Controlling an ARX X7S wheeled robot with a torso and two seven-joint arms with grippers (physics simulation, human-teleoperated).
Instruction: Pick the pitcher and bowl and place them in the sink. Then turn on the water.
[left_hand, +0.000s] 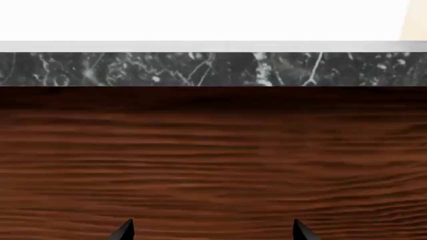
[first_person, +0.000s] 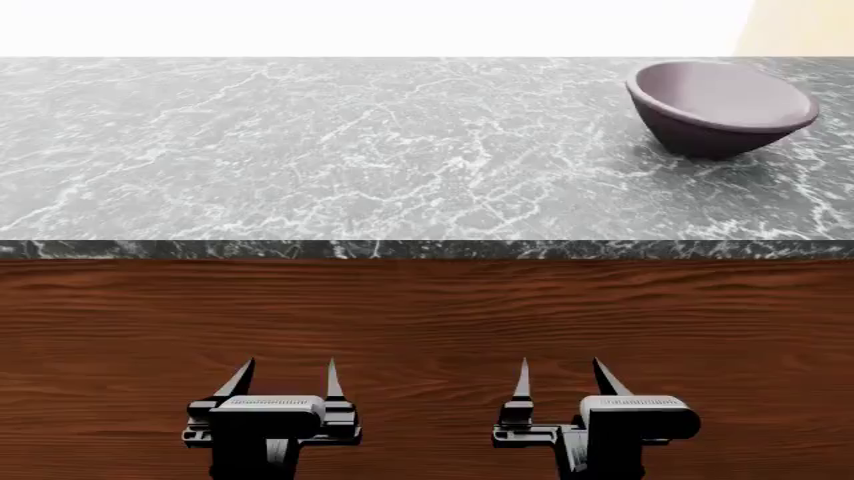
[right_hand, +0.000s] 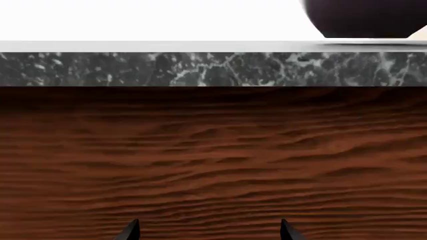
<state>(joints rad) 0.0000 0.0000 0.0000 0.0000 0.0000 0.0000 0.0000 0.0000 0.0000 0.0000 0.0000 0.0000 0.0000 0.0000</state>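
Head view shows both grippers, left gripper (first_person: 283, 380) and right gripper (first_person: 561, 378), parted and empty below the marble surface (first_person: 334, 150); raise the right toward the bowl (first_person: 722, 106).

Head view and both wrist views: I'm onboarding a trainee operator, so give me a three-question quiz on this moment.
1. True or false: the bowl is held by the right pincer.
2. Which task items are out of all views? A) the bowl B) the pitcher and sink C) none
3. Fill in: both pincers, including the left pincer, hang in front of the wooden ____ below the marble counter.

Key: 1 false; 2 B; 3 cabinet front.
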